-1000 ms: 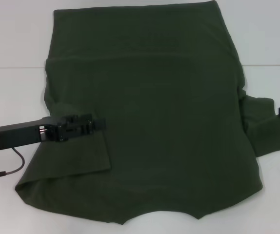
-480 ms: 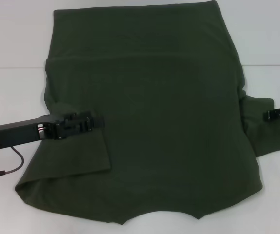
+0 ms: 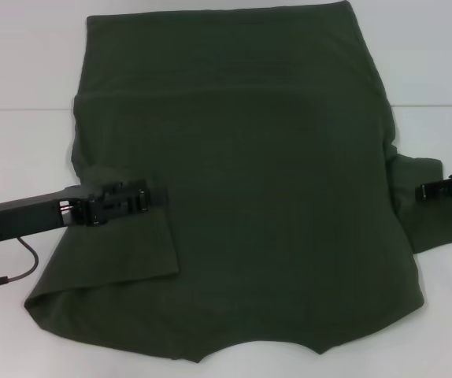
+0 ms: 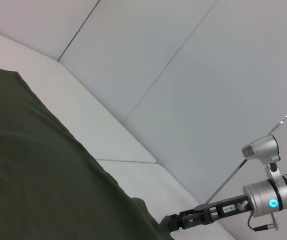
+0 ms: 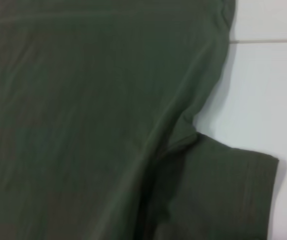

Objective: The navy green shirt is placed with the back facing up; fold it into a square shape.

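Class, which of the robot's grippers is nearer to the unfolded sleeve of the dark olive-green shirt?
Right. The right gripper is at the outer edge of the unfolded sleeve of the dark olive-green shirt; the left gripper is over the opposite, folded-in sleeve.

A white table point(image 3: 21, 71) is carrying the navy green shirt point(image 3: 250, 197), which is lying spread flat, plain side up, its left sleeve folded in over the body and its right sleeve sticking out sideways.
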Robot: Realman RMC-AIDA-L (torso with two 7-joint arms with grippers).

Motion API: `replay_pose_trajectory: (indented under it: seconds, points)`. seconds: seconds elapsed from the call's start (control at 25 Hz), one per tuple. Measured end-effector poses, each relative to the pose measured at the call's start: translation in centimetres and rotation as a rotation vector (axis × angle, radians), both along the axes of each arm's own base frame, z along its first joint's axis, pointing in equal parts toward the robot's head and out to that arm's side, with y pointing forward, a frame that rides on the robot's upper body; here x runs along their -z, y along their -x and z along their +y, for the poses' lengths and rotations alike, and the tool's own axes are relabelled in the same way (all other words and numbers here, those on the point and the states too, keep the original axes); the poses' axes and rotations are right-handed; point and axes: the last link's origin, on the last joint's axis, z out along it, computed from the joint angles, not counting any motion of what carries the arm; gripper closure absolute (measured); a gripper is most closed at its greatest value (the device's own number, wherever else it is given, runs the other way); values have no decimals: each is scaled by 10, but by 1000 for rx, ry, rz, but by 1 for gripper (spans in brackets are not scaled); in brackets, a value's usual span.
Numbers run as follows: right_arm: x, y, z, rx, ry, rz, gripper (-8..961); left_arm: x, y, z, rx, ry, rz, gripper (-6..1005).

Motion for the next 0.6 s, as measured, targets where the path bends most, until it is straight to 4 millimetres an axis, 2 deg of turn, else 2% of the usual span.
replay_pose_trajectory:
  seconds: [0.32,0.6]
  points:
    - [13,3,2,-19,26,-34,8,1,-1,0,-7,7,-9,234]
    - [10,15,-1,-32,53,39,8,1,-1,0,-9,7,-9,235]
